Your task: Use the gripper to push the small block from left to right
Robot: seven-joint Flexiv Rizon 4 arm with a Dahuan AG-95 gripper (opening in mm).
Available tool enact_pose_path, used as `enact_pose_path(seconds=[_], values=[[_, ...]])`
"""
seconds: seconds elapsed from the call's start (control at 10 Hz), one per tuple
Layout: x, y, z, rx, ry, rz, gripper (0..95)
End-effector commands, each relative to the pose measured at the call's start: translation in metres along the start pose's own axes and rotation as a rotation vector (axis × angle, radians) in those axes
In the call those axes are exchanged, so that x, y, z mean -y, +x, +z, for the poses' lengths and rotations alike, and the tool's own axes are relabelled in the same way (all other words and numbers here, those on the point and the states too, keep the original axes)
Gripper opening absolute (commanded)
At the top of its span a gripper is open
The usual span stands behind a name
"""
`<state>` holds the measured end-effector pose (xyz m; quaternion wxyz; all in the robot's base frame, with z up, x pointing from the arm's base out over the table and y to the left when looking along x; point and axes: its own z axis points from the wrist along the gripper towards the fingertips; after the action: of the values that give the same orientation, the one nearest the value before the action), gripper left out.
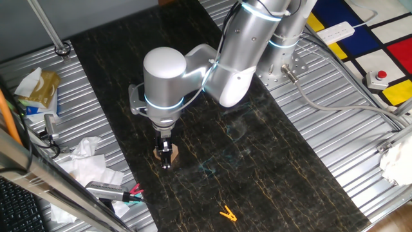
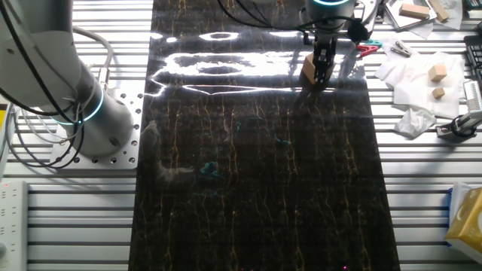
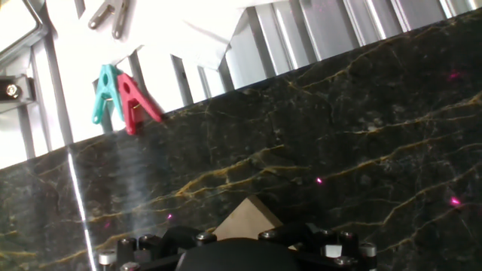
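Down at the near-left part of the dark marbled mat, in one fixed view, the gripper hangs straight down from the silver-grey arm with its blue-lit ring, and its black fingers are right at the small block. The tan cube shows on both sides of the fingers, touching them, though from this side I cannot tell whether the jaws stand wide, narrow, or pinch the wood. An orange clip lies well apart on the mat toward the front edge, and crumpled white paper sits off the mat on the ribbed metal table. From the other fixed view the gripper stands at the far edge of the mat, with the small block right at its fingers, touching; the finger spacing is again hidden. Two loose wooden cubes rest on white paper off to the right. Looking along the fingers in the hand view, the small block pokes up as a pale corner right against the black gripper body at the bottom edge, while a teal peg and a red peg lie side by side at the mat's border.
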<state>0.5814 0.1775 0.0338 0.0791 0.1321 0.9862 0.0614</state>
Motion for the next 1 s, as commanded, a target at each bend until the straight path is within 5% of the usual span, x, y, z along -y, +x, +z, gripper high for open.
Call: enact_pose_path(seconds=[0.1,1.0], values=[[-0.0002,0.0004,-0.0003,0.001,-0.001,0.0,95.0],[-0.0065,-0.0015,0.0015,0.009,-0.005,0.0,95.0]])
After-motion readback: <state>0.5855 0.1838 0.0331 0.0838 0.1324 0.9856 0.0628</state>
